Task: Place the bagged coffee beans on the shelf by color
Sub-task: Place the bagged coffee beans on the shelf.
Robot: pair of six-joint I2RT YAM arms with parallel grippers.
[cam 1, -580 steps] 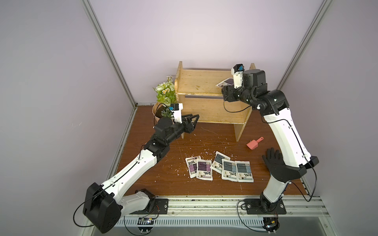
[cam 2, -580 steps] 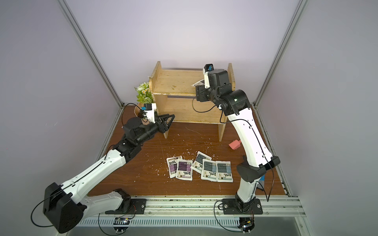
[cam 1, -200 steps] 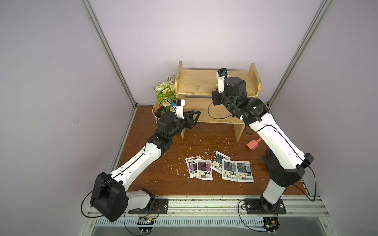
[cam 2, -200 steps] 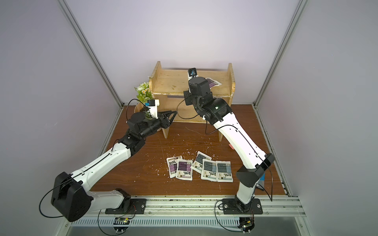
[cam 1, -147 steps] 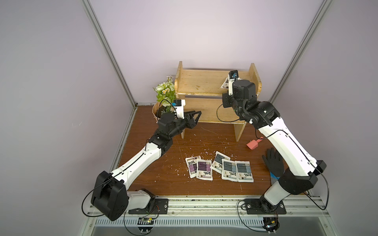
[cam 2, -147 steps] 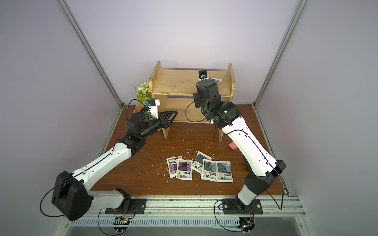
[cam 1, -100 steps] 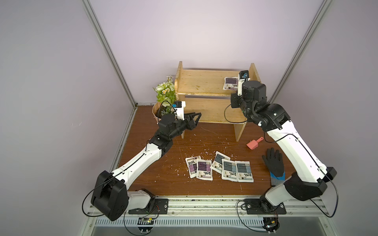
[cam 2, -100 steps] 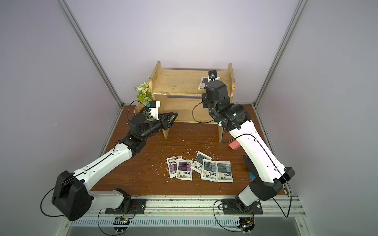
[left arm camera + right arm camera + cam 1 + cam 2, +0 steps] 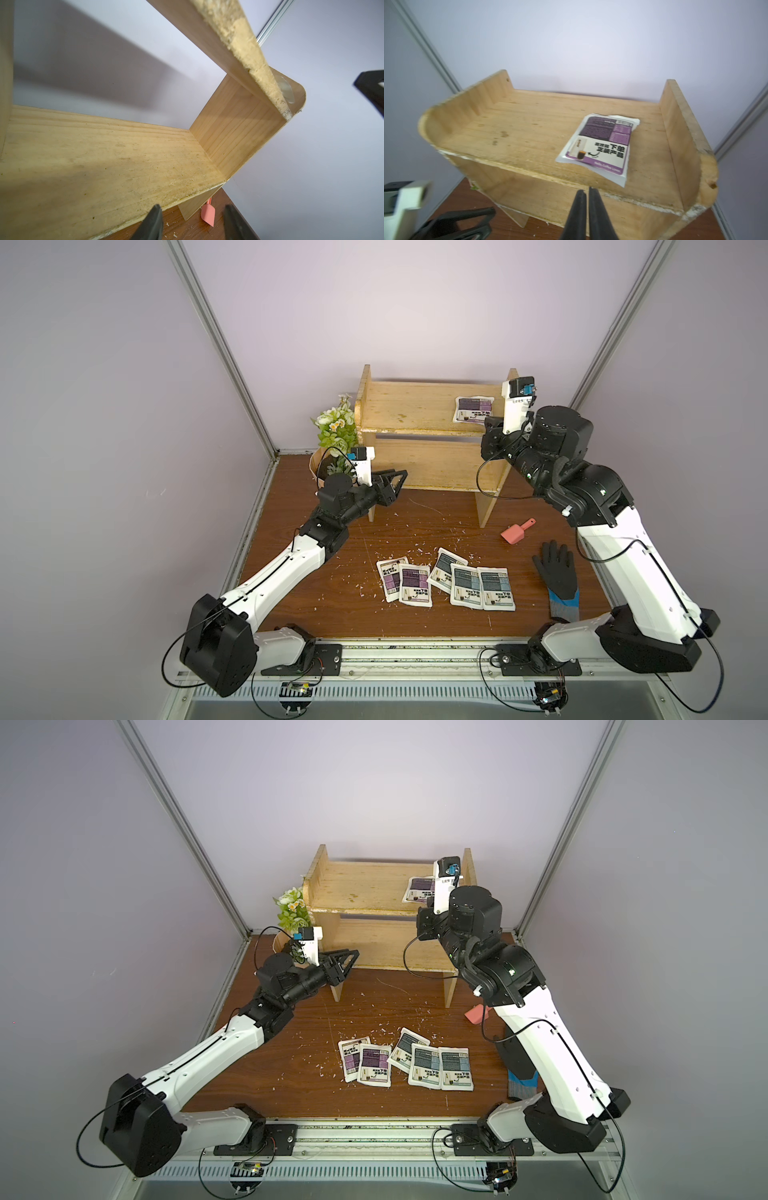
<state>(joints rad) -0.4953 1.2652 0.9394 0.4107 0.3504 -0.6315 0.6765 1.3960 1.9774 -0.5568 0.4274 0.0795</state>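
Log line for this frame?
purple pouch: on shelf top board | right claw: shut, empty | left claw: open, empty | five pouches: on table

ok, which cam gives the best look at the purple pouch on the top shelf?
Right wrist: the purple pouch lies close, unobstructed, large print legible. In both top views it is small and far; left wrist misses it.

Top board [image 9: 407, 408] lies bare beside purple pouch [image 9: 473, 409].
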